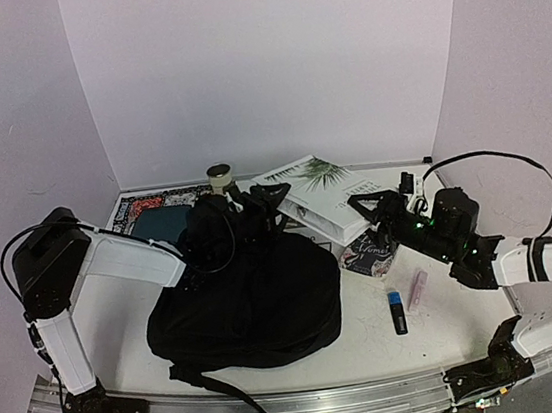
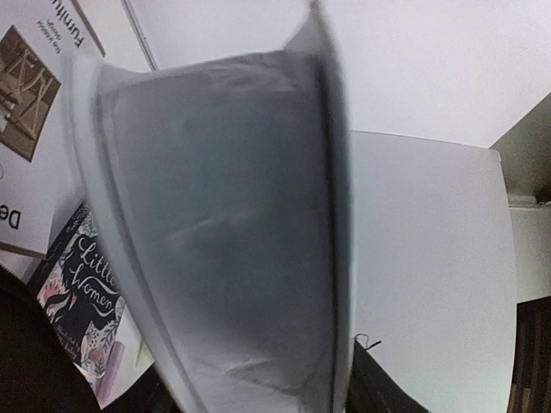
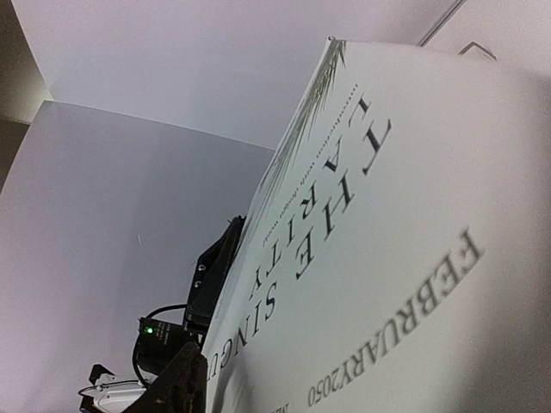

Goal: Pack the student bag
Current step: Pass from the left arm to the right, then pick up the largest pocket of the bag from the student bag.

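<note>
top view: student bag (image 1: 253, 305) lies slumped on the table (image 1: 120, 331), centre-front, straps trailing toward the near edge. it is the largest item by far. its far end is bunched up under the left arm's wrist.

left gripper (image 1: 263, 200) sits over the far end of the bag, pointing toward the books. black on black from above, so the finger gap is unreadable. left wrist view: a blurred grey flat thing with a pale rim (image 2: 232, 224) fills the middle of the frame, very close to the lens. cannot tell what it is, or whether the jaws are clamped on it.

right gripper (image 1: 358, 202) is at the near-right edge of the white book (image 1: 320, 193), the one with the palm-leaf cover. right wrist view: that cover is tilted and close, and the title reads "the singularity" with "february 2050". one dark finger (image 3: 185, 379) shows beside the cover's edge, the other is not seen. cannot tell whether it has a grip or how wide it stands.

other items:
- another white book (image 2: 39, 181) lies under the first.
- little women book (image 1: 367, 254) is just right of the bag.
- dark marker with blue band (image 1: 397, 313) and a pale pink item (image 1: 417, 288) are near each other, right of the bag.
- open cup-like container is by the back wall.
- dark teal item (image 1: 162, 223) lies on a patterned piece (image 1: 145, 202), far left of the bag.
</note>
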Controlling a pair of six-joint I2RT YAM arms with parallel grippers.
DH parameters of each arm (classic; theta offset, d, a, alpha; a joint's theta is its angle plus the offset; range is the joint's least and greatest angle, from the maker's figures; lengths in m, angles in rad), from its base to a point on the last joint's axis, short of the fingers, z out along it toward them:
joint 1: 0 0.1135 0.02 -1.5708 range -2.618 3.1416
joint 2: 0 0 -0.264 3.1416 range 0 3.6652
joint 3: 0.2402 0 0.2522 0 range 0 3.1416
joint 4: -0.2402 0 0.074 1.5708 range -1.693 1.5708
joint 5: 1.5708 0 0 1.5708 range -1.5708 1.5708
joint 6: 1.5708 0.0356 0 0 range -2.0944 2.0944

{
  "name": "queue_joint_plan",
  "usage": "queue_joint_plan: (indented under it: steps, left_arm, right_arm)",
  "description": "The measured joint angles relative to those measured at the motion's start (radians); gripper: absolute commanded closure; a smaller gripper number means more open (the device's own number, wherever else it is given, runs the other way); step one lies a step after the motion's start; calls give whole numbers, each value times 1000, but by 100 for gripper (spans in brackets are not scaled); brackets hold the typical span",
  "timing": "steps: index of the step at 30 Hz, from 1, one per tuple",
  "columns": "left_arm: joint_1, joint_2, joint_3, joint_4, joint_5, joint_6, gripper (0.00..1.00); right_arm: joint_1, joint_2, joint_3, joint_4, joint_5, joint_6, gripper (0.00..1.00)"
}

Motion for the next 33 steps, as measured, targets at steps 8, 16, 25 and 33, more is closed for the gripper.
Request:
queue_joint_plan:
  steps: [8,16,25,33]
  left_arm:
    - [-1,-168,-183,2,0,109,27]
    - [-30,-336,-171,-375,26,400,22]
    - [-201,-312,92,-925,-94,709,19]
    - [-364,-86,367,-1213,-243,860,18]
  right_arm:
    - [-2,-49,0,-35,28,-13,51]
    - [-67,-94,0,-98,37,-46,51]
    - [-169,-175,0,-234,38,-108,51]
    - [-181,-238,0,-348,51,-149,51]
